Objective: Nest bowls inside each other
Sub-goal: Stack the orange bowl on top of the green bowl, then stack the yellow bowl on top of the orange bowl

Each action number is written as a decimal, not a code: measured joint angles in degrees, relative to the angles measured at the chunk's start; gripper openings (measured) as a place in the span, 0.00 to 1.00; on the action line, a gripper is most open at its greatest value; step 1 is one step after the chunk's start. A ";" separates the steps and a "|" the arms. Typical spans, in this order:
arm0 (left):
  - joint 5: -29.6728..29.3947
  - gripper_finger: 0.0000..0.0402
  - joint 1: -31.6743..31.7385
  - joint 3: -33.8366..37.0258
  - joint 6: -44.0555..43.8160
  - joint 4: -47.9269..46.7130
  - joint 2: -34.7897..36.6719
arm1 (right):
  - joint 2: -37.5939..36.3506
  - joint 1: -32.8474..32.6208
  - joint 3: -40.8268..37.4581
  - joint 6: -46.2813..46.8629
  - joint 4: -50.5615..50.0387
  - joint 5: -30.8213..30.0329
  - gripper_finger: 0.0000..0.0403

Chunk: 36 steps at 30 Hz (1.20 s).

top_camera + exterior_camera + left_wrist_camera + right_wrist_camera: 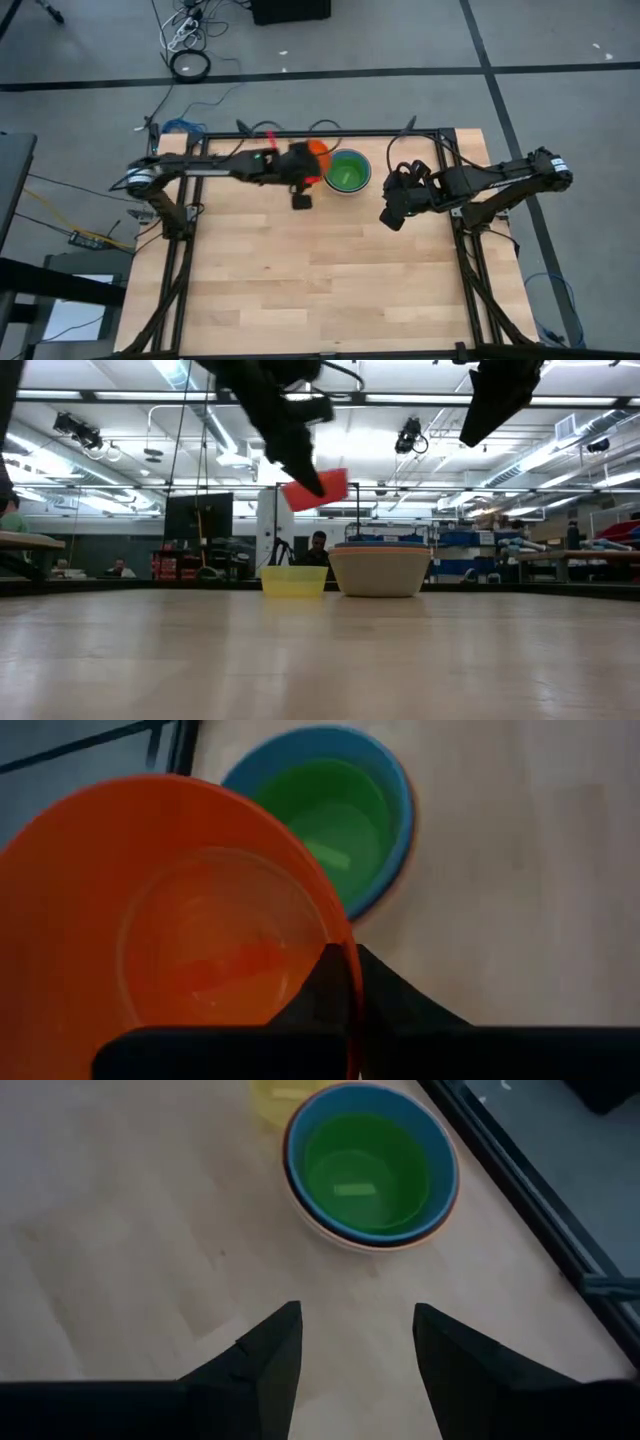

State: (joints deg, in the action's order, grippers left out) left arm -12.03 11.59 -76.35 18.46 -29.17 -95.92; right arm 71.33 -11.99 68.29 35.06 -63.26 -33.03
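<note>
My left gripper (345,965) is shut on the small red-orange bowl (170,940) and holds it in the air (318,488), left of the stack and above the yellow bowl. The stack (370,1170) stands on its base at the table's far middle. The green bowl (347,173) is innermost, inside the blue bowl (395,780), and the light orange bowl (380,572) is outermost. The yellow bowl (293,581) stands on the table just left of the stack. My right gripper (355,1345) hangs open to the right of the stack, nothing between its fingers. My left gripper pinches the red-orange bowl's rim (340,935), one finger inside the wall and one outside. The fingers come slanting down from the table's left. The bowl is lifted clear of the table and tilted, as the low view shows.
Bare wooden table (320,280) stretches across the near half. A black frame rail (330,133) runs along the far edge behind the bowls. In the high view my left arm hides the yellow bowl.
</note>
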 joint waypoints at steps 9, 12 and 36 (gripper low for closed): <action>5.45 0.01 1.98 -22.86 4.04 -10.42 -20.88 | -0.02 -5.79 0.00 4.10 -3.68 -2.79 0.44; 5.63 0.01 2.02 -26.98 4.04 -10.78 -24.85 | -0.02 -7.62 0.00 6.72 -5.48 -4.84 0.44; 6.87 0.29 1.09 -30.10 3.21 -15.07 -26.60 | -0.02 -12.44 0.00 14.63 -6.75 -5.47 0.44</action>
State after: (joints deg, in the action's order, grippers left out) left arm -5.16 12.67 -106.45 21.67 -44.25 -122.52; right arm 71.31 -24.43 68.29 49.69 -70.02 -38.50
